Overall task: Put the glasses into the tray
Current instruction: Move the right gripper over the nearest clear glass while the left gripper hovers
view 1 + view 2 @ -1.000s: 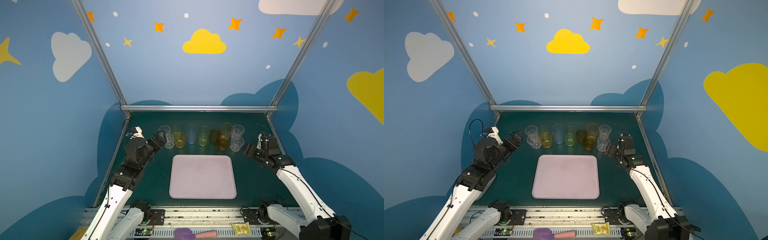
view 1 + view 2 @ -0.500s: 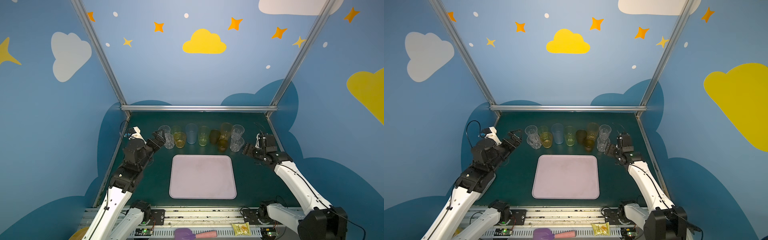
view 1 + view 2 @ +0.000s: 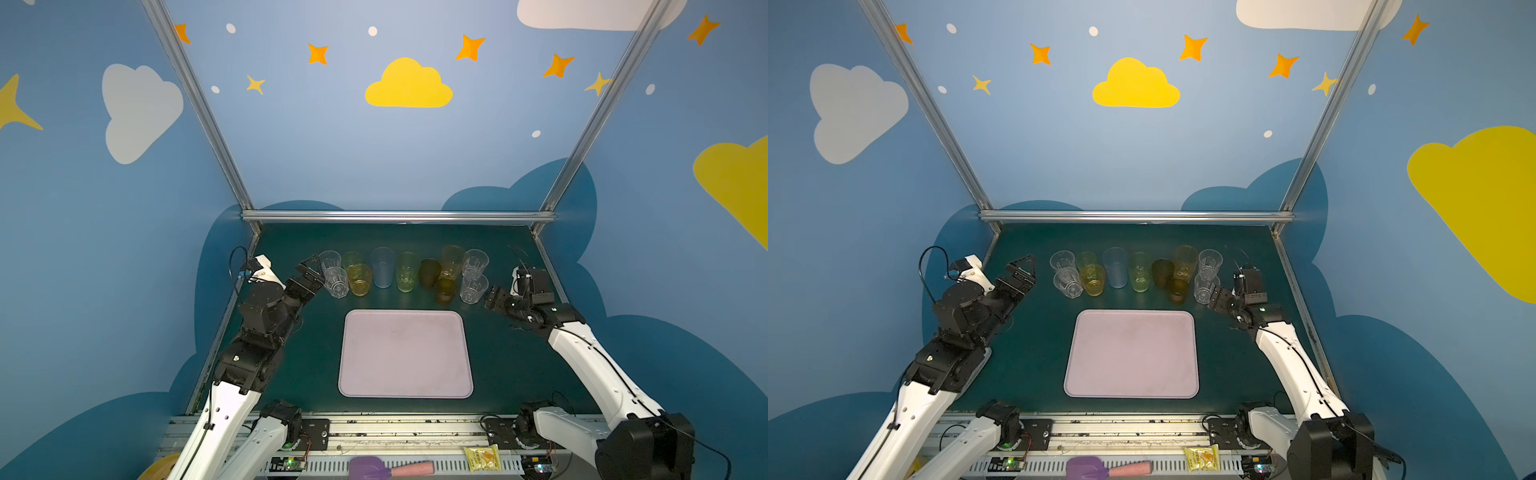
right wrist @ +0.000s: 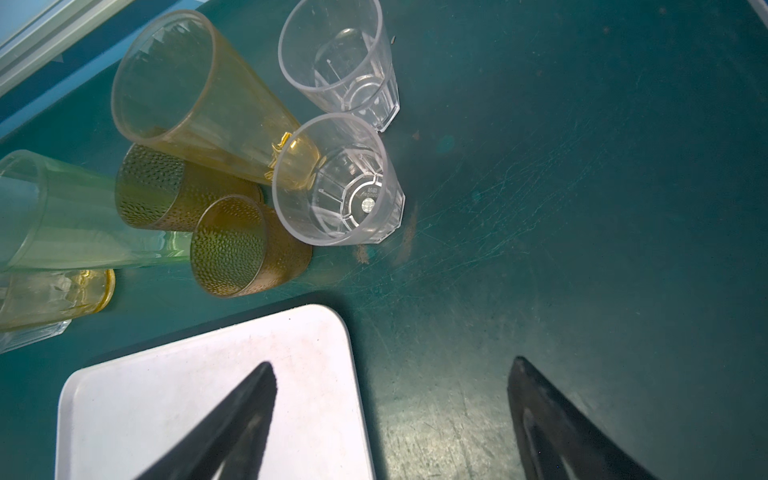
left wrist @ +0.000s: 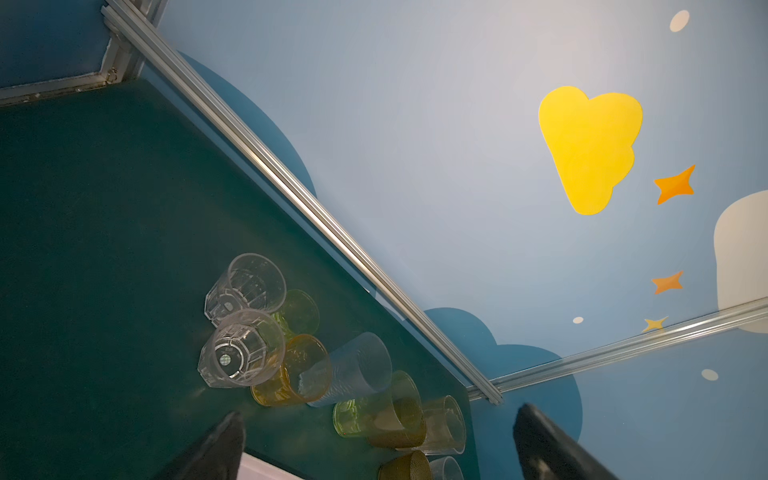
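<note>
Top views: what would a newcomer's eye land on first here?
A huddle of transparent plastic tumblers, clear, amber, blue, green and brown, stands at the far side of the dark green table. Just in front lies the flat pale pink-lilac rectangular tray, with nothing on it. The black left gripper and black right gripper stand open at either end of the huddle, holding nothing.
</note>
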Robot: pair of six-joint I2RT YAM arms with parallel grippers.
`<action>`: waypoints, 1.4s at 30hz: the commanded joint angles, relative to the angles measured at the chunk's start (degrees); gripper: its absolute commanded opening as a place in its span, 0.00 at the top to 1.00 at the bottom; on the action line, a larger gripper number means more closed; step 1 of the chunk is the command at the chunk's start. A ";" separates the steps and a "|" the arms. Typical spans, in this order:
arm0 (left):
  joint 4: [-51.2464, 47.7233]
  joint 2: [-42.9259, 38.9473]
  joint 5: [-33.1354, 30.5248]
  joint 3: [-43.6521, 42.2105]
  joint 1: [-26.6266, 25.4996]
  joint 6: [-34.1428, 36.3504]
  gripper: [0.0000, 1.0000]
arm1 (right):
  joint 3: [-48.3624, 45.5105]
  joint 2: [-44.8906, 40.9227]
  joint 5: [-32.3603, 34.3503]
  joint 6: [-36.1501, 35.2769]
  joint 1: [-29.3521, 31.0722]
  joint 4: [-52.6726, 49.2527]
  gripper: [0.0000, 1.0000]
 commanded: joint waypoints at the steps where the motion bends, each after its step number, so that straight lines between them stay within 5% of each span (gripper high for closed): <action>1: 0.52 1.16 0.01 0.51 0.15 -0.75 0.00 | 1.19 -0.51 -1.05 0.56 -0.20 0.69 0.13; 24: 7.80 5.41 4.04 -2.67 0.15 1.58 0.00 | 6.28 6.24 -4.33 2.59 -0.29 1.94 0.17; 30: 8.45 4.05 4.13 -4.92 0.15 3.70 0.00 | 9.60 11.30 -4.12 2.31 -0.42 1.22 0.39; 42: 8.60 1.69 4.02 -6.43 0.14 5.60 0.00 | 10.68 17.28 -0.95 3.20 -1.81 3.84 0.56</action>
